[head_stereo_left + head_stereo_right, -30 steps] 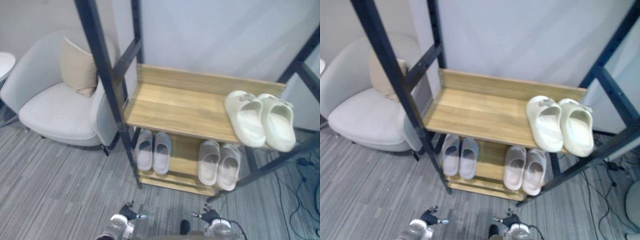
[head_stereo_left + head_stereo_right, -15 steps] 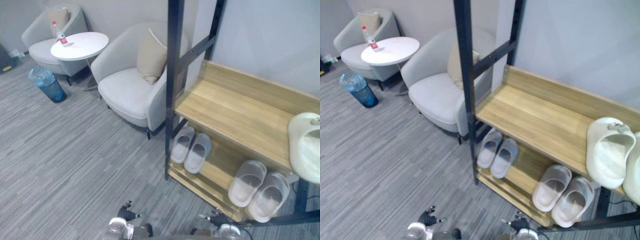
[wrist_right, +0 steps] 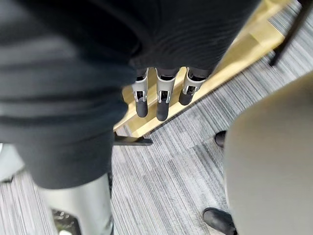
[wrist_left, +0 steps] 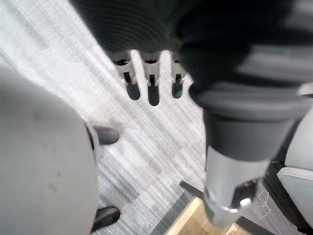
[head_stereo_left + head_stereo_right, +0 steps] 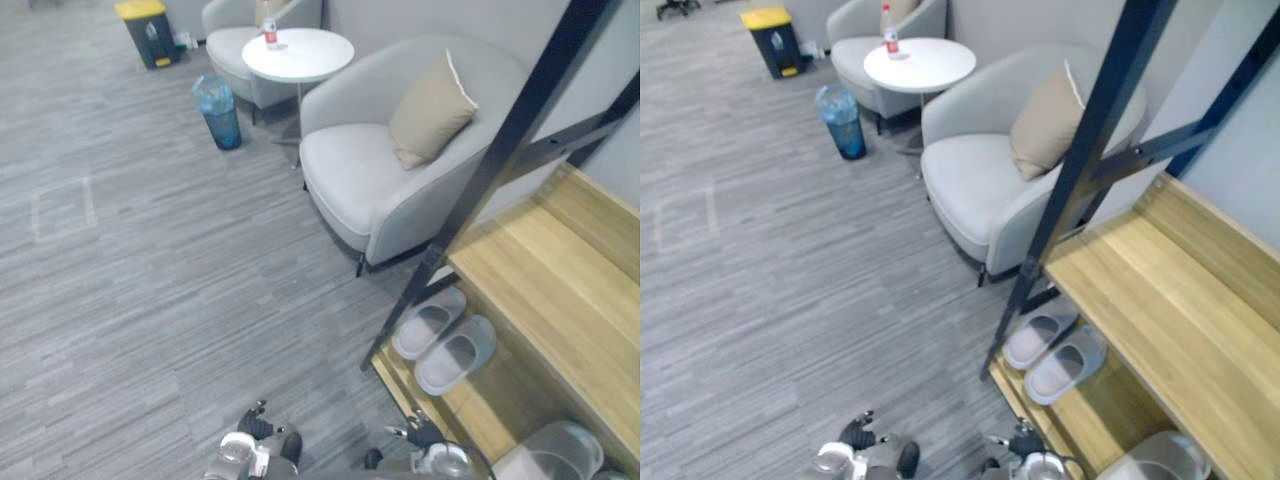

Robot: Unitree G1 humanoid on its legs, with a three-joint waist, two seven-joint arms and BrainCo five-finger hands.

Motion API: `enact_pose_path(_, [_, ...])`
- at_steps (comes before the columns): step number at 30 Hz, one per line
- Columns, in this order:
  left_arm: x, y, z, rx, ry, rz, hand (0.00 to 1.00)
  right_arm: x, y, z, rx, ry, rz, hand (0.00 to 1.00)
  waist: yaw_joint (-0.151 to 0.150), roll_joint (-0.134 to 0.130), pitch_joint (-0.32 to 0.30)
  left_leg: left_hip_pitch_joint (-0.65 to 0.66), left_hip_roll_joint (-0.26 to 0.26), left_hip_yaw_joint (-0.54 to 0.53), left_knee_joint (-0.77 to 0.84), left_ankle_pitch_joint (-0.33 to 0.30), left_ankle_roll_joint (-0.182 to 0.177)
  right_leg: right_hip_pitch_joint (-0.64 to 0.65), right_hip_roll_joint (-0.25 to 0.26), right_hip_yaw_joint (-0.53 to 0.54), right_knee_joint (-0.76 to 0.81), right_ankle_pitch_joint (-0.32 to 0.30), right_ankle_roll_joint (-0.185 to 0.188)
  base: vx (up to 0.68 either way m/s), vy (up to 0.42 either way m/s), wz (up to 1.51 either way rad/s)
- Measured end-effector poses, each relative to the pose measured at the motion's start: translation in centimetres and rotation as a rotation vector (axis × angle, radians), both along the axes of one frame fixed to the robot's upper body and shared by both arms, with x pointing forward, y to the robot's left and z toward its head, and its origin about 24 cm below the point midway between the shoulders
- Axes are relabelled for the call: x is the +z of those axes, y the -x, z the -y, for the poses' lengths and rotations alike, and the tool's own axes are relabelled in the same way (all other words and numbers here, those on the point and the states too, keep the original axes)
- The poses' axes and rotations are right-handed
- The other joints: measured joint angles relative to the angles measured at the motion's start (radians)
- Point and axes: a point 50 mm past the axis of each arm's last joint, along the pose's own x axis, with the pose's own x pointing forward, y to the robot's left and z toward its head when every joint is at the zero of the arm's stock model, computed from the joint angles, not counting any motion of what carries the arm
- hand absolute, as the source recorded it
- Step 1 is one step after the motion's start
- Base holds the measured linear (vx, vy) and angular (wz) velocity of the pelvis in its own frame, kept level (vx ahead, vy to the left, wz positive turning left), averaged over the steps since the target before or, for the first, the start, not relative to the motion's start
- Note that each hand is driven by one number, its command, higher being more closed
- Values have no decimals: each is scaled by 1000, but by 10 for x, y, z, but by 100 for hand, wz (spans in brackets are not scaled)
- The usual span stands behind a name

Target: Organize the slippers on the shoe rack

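Since a second ago my view has swung left, so the shoe rack [image 5: 560,290] now sits at the right edge; the things themselves have not moved. Far left stands a yellow-lidded bin [image 5: 147,30], then a blue waste basket [image 5: 218,108] beside a round white table [image 5: 305,60] with a bottle [image 5: 269,33] on it. An armchair [image 5: 370,185] with a tan cushion [image 5: 430,110] sits just left of the rack. One pair of grey slippers [image 5: 455,352] lies side by side at the left end of the lower shelf; another slipper [image 5: 550,455] shows further right under the top shelf, partly cut off. My left hand [image 4: 153,88] hangs over the grey carpet [image 5: 150,300], fingers relaxed, holding nothing. My right hand [image 3: 164,100] hangs near the rack's foot, fingers straight, likewise empty.
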Motion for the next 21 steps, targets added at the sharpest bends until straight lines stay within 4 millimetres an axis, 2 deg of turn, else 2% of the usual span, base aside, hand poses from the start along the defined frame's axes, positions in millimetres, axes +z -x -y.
enact_pose_path(2, [1, -1, 1, -3, 2, 6, 0, -3, 7, 0, -2, 0, -25, 0, -1, -13, -5, -32, -15, 45, 1, 45, 1, 8, -17, -62, 3, 0, 0, 32, -31, 91])
enact_pose_path(3, [1, -2, 1, -4, 3, 11, 0, -3, 7, 1, -8, 2, -27, 0, -5, -14, -4, -49, -21, 132, 3, 62, 31, 6, -32, -99, 13, 2, -4, -5, 37, 95])
enact_pose_path(4, [2, -5, 2, -4, 4, 18, 0, -3, 7, 0, -13, -1, -27, 0, -17, -4, -2, -87, 5, 365, 88, -21, 111, 5, -31, -142, 33, -8, -14, -20, 37, 114])
enact_pose_path(5, [3, -7, 1, -5, 1, 21, 0, -2, 6, 0, -19, -1, -21, 0, -19, 3, -2, -121, 31, 494, 167, -63, 127, 6, -30, -166, 57, -26, -11, -41, 34, 120])
enact_pose_path(6, [2, -6, 0, -5, -1, 19, 0, -1, 4, 3, -21, 7, -11, 0, -19, 2, 10, -161, 34, 552, 246, -66, 122, 3, -30, -180, 106, -54, -5, -59, 14, 116])
enact_pose_path(8, [4, -8, 0, -7, -3, 36, 0, -1, 4, 2, -23, 3, -3, 0, -27, -5, 12, -175, -5, 494, 233, -79, 140, -1, -49, -175, 141, -107, 5, -67, 84, 142])
enact_pose_path(9, [5, -10, -2, -7, -7, 38, 0, 0, -1, 1, -22, 0, 2, 0, -28, -21, 17, -188, -40, 475, 226, -86, 144, -6, -72, -191, 144, -156, 10, -78, 119, 144])
enact_pose_path(10, [7, -15, -2, -10, -10, 53, 0, 0, 0, 0, -23, -1, -4, 0, -30, -33, 10, -197, -56, 474, 217, -93, 143, -13, -92, -211, 143, -170, 15, -60, 172, 131])
enact_pose_path(11, [9, -19, -2, -11, -10, 68, 0, -1, 3, -2, -31, -9, -14, 0, -29, -44, 13, -234, -56, 515, 365, -153, 200, -18, -128, -253, 168, -175, 23, -1, 155, 100])
enact_pose_path(12, [8, -17, -3, -10, -11, 65, 0, -2, 5, -2, -33, -11, -17, 0, -29, -37, 11, -236, -50, 529, 442, -194, 215, -8, -140, -265, 193, -190, 41, 150, 177, 76])
enact_pose_path(13, [6, -11, 1, -9, -2, 49, 0, -1, 6, 2, -41, -6, -14, 0, -29, -5, 9, -190, -46, 507, 411, -276, 172, -12, -137, -252, 286, -196, 48, 205, 170, 50])
enact_pose_path(14, [5, -11, 0, -14, -6, 40, 0, 1, -2, 3, -39, -3, 8, 0, -28, -13, 27, -163, -79, 485, 399, -275, 172, -63, -170, -188, 425, -199, 20, 237, 211, 63])
enact_pose_path(15, [6, -15, 1, -21, -9, 44, 0, 4, -9, 4, -44, -7, 33, 0, -42, -9, 44, -125, -96, 456, 355, -265, 175, -156, -157, -72, 593, -206, -33, 164, 198, 67])
enact_pose_path(16, [6, -15, 1, -23, -9, 43, 0, 5, -9, 4, -40, -6, 39, 0, -46, -5, 49, -89, -105, 432, 306, -254, 165, -210, -109, 10, 654, -216, -20, 232, 149, 69])
enact_pose_path(17, [5, -13, 0, -21, -10, 38, 0, 5, -10, 4, -39, -6, 45, 0, -46, -3, 50, -62, -110, 412, 273, -247, 164, -240, -70, 48, 666, -224, -6, 309, 99, 60])
enact_pose_path(19, [4, -10, -3, -12, -15, 27, 0, 6, -13, 1, -34, -13, 55, 0, -46, -16, 51, 18, -123, 357, 171, -234, 173, -318, 23, 70, 604, -229, 4, 394, 54, 54])
enact_pose_path(20, [4, -10, -3, -12, -15, 24, 0, 7, -14, 1, -36, -15, 64, 0, -48, -14, 53, 48, -122, 338, 144, -233, 176, -344, 63, 69, 559, -224, 1, 417, 23, 54])
enact_pose_path(21, [4, -11, -3, -13, -15, 27, 0, 8, -17, 1, -41, -19, 82, 0, -55, -10, 57, 97, -119, 305, 103, -234, 180, -378, 116, 76, 474, -193, -4, 476, 22, 75])
